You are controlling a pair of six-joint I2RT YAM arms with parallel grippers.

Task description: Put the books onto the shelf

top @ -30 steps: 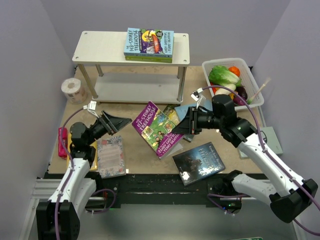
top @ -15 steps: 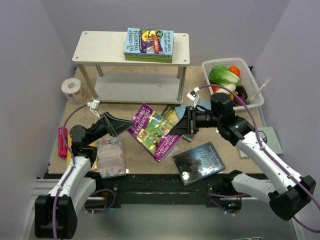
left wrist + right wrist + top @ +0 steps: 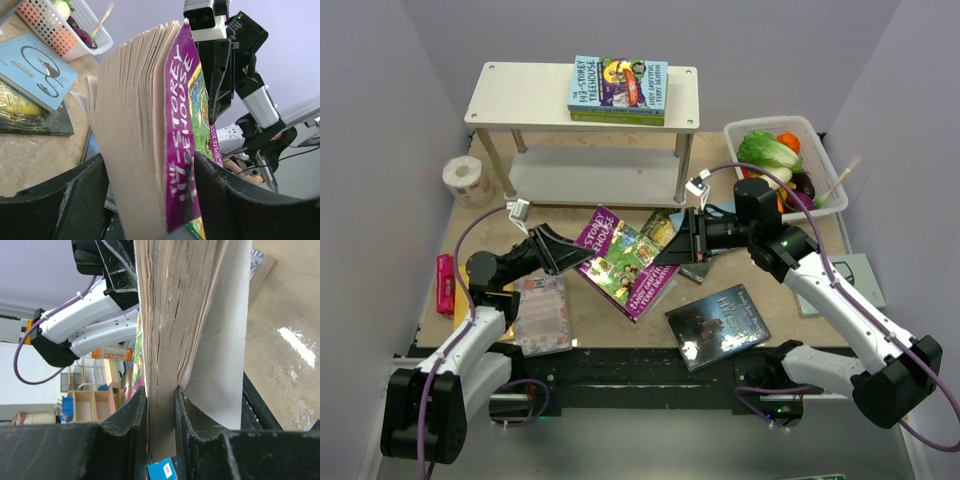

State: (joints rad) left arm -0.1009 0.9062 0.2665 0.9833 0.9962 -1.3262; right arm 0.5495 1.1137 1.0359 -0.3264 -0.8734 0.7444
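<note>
Clasping purple book: right end effector, now left end effector too.

white left arm and white right arm both reach inward, well above the table, facing each other, right black two-finger gripper pinched tight on a purple-covered paperback book, left black two-finger gripper straddling its opposite edge, can't tell if it's squeezing
</note>
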